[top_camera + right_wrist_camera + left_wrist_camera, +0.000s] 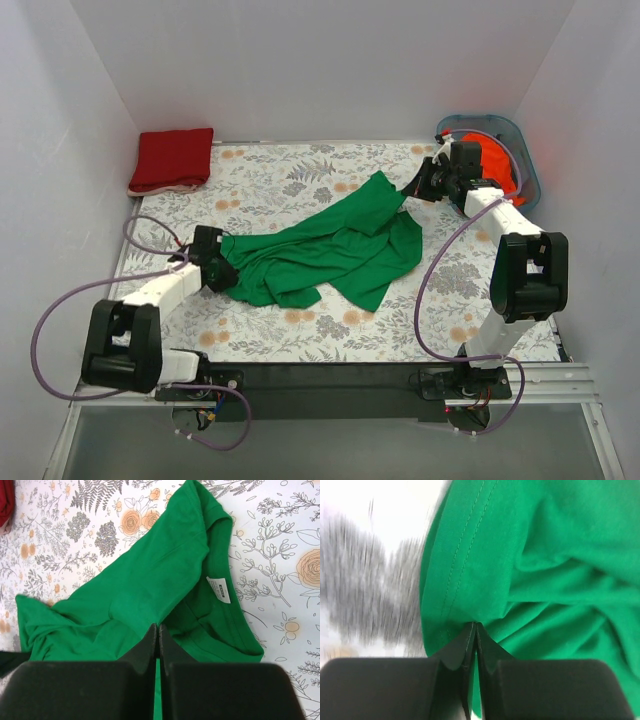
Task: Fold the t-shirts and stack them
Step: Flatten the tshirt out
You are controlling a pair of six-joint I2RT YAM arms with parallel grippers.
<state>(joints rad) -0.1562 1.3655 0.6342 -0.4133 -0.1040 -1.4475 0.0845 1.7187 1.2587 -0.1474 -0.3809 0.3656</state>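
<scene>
Green t-shirt (330,250) is held crumpled across the middle of the surface (470,300). The left hand (213,262) is closed on its hem near the left edge. The right hand (418,186) is closed on the opposite end, raised toward the far right corner, probably so that the cloth can be pulled flat before folding. The red t-shirt (172,158) is laid folded at the far left corner; the orange t-shirt (492,155) is kept in the tub (528,170).

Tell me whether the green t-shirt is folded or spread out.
Not folded: the green t-shirt lies rumpled across the floral table, pulled between the left gripper and right gripper, both jaws shut on its fabric.
</scene>
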